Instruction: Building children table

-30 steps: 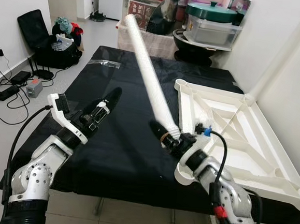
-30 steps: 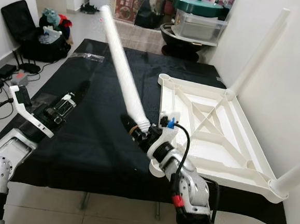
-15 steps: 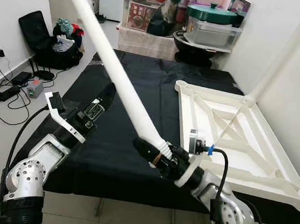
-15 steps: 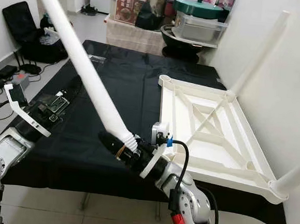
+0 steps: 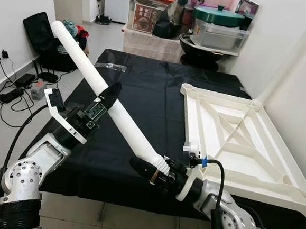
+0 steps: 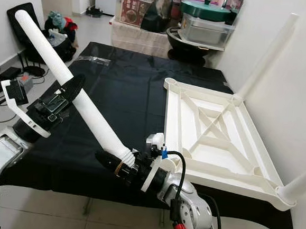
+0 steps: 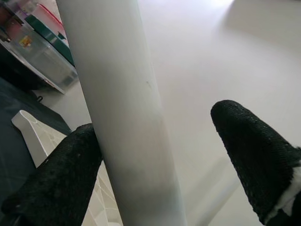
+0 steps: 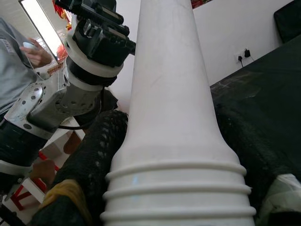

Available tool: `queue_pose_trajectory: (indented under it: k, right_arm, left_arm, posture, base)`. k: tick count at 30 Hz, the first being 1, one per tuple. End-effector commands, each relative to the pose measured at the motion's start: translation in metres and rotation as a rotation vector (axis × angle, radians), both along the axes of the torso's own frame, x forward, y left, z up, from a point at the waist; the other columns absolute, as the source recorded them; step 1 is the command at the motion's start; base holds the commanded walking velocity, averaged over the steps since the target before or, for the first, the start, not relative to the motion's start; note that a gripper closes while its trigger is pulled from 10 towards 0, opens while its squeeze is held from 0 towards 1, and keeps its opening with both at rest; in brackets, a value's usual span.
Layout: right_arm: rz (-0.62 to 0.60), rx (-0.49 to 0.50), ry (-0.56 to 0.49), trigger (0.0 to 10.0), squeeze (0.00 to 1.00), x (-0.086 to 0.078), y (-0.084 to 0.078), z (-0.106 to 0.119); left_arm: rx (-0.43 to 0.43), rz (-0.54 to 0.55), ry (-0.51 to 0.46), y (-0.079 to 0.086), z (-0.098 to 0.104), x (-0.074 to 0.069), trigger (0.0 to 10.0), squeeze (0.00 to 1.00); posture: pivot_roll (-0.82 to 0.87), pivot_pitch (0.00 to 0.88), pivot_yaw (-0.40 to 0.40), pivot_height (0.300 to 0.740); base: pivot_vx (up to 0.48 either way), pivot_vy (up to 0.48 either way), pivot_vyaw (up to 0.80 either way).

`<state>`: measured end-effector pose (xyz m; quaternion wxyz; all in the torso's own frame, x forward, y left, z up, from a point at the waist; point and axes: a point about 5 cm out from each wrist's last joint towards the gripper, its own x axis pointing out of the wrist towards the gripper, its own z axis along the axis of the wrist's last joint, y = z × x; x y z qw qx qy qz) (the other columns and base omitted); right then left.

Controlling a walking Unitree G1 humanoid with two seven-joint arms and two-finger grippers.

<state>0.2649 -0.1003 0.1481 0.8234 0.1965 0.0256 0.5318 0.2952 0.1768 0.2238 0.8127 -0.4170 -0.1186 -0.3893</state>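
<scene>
Beside the upturned white tabletop [image 5: 236, 137], the right gripper [image 5: 151, 172] clamps a white table leg's [image 5: 111, 108] ribbed end; the left gripper [image 5: 108, 96], fingers spread, brackets its shaft.

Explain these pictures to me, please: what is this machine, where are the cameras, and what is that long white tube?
It is a humanoid robot. Two pictures come from its head, two from its wrists. Its right gripper is shut on the ribbed end of a long white plastic table leg. The left gripper is open around the leg's middle, one finger touching it. On the black-covered table lies the upturned white plastic tabletop, with legs already standing in two of its corners.
</scene>
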Motion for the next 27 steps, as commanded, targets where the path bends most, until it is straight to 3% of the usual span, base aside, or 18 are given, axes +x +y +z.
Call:
queue_pose_trajectory:
  k: [1, 8, 9, 10, 11, 20, 25, 26, 27]
  right_arm:
    - [-0.023, -0.002, 0.006, 0.0, 0.00, 0.002, -0.005, -0.002]
    - [0.068, -0.018, -0.013, 0.0, 0.00, -0.009, -0.005, -0.003]
    - [0.072, -0.026, -0.012, 0.0, 0.00, -0.009, -0.005, -0.005]
    - [0.072, -0.026, -0.012, 0.0, 0.00, -0.009, -0.005, -0.005]
    - [0.075, -0.032, -0.011, 0.0, 0.00, -0.009, -0.005, -0.006]
    - [0.056, -0.076, -0.026, 0.0, 0.00, -0.007, -0.008, -0.009]
    - [-0.037, -0.139, -0.051, 0.0, 0.00, 0.005, -0.011, -0.011]
    - [-0.076, -0.175, -0.059, 1.2, 0.00, 0.009, -0.012, -0.011]
    - [-0.102, -0.199, -0.064, 1.2, 0.00, 0.012, -0.013, -0.012]
  left_arm:
    - [0.018, -0.038, -0.018, -0.006, 0.004, -0.003, 10.0, 0.00]
    - [0.037, 0.036, 0.018, 0.002, 0.000, 0.005, 10.0, 0.00]
    - [0.032, 0.039, 0.015, 0.003, 0.001, 0.005, 4.9, 0.00]
    - [0.032, 0.039, 0.015, 0.003, 0.001, 0.005, 4.9, 0.00]
    - [0.032, 0.035, 0.006, 0.003, 0.002, 0.004, 0.0, 0.00]
    - [0.033, 0.019, -0.002, 0.001, 0.001, 0.002, 0.0, 0.00]
    - [0.028, 0.029, 0.003, -0.001, 0.002, 0.004, 0.0, 0.00]
    - [0.029, 0.026, 0.003, -0.001, 0.002, 0.004, 0.0, 0.00]
    - [0.030, 0.024, 0.003, -0.002, 0.002, 0.004, 0.0, 0.00]
  posture:
    - [0.11, 0.000, -0.111, 0.740]
    - [0.11, 0.000, -0.116, 0.740]
    - [0.11, 0.000, -0.116, 0.740]
    - [0.11, 0.000, -0.116, 0.740]
    - [0.11, 0.000, -0.115, 0.740]
    - [0.11, 0.000, -0.117, 0.740]
    - [0.11, 0.000, -0.117, 0.740]
    - [0.11, 0.000, -0.116, 0.740]
    - [0.11, 0.000, -0.117, 0.740]
  base:
    - [0.000, 0.000, 0.00]
    - [0.000, 0.000, 0.00]
    - [0.000, 0.000, 0.00]
    - [0.000, 0.000, 0.00]
    - [0.000, 0.000, 0.00]
    - [0.000, 0.000, 0.00]
    - [0.000, 0.000, 0.00]
    - [0.000, 0.000, 0.00]
    - [0.000, 0.000, 0.00]
